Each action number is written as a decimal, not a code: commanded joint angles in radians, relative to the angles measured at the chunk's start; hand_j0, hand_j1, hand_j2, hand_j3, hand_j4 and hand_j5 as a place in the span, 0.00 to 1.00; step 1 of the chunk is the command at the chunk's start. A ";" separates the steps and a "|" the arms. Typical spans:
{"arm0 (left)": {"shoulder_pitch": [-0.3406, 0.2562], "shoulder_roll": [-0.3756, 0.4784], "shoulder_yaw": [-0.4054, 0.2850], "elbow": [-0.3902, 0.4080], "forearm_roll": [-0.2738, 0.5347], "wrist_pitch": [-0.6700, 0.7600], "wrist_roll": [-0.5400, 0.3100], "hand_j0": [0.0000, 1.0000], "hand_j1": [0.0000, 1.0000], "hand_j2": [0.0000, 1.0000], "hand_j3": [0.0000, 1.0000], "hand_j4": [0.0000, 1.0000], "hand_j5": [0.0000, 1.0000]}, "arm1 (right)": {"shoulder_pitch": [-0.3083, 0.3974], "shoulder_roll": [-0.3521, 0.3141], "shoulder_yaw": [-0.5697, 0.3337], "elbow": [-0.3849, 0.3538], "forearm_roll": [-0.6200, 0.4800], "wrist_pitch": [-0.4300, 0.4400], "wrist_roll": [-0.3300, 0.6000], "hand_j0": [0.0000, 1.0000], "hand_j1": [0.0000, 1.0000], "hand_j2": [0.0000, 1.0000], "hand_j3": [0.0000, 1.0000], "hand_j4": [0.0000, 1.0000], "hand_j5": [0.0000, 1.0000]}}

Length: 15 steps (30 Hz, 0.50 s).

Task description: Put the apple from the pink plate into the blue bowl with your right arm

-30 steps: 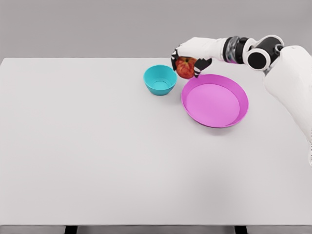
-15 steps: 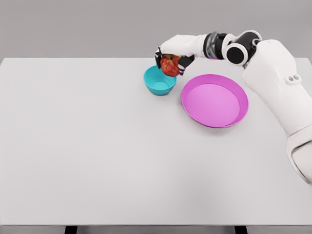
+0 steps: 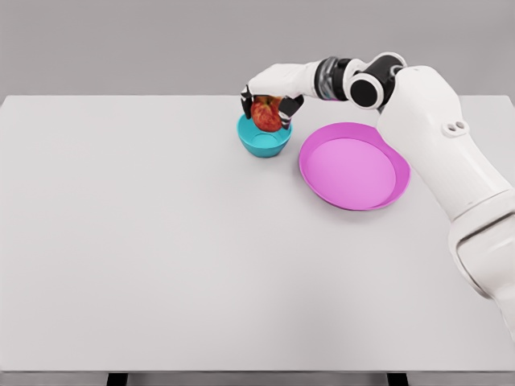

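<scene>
Right hand (image 3: 266, 103) curled around the apple (image 3: 265, 115), held directly over the blue bowl (image 3: 264, 141) with the fruit at six o'clock below the palm, bowl at nine o'clock from the bare pink plate (image 3: 355, 166), so likely just a release downward.

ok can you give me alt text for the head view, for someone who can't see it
A white robot's right hand holds a red apple just above a small blue bowl near the far edge of a white table. An empty pink plate sits to the bowl's right, and the arm reaches in from the right edge of the picture.
</scene>
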 commanded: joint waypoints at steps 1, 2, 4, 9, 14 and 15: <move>0.000 0.000 0.000 0.000 0.000 0.000 0.000 1.00 1.00 1.00 1.00 1.00 1.00 | 0.000 0.005 -0.002 0.014 -0.003 0.005 0.000 0.76 0.76 0.76 0.76 0.76 0.76; 0.000 0.000 0.000 0.000 0.000 0.000 0.000 1.00 1.00 1.00 1.00 1.00 1.00 | -0.002 0.005 -0.002 0.014 -0.003 0.030 0.000 0.97 0.97 0.97 0.97 0.97 0.97; 0.000 0.000 0.000 0.000 0.000 0.000 0.000 1.00 1.00 1.00 1.00 1.00 1.00 | -0.002 0.005 -0.002 0.013 -0.003 0.056 0.000 0.99 0.99 0.99 0.99 0.99 0.99; 0.000 0.000 0.000 0.000 0.000 0.000 0.000 1.00 1.00 1.00 1.00 1.00 1.00 | -0.002 0.005 -0.002 0.005 -0.003 0.056 0.000 0.99 0.99 0.99 0.99 0.99 0.99; 0.000 0.000 0.000 0.000 0.000 0.000 0.000 1.00 1.00 1.00 1.00 1.00 1.00 | -0.014 -0.016 -0.014 -0.050 -0.010 0.045 0.000 0.99 0.99 0.99 0.99 0.99 0.99; 0.000 0.000 0.000 0.000 0.000 0.000 0.000 1.00 1.00 1.00 1.00 1.00 1.00 | -0.009 -0.054 -0.052 -0.096 -0.015 0.044 0.000 1.00 1.00 1.00 1.00 1.00 1.00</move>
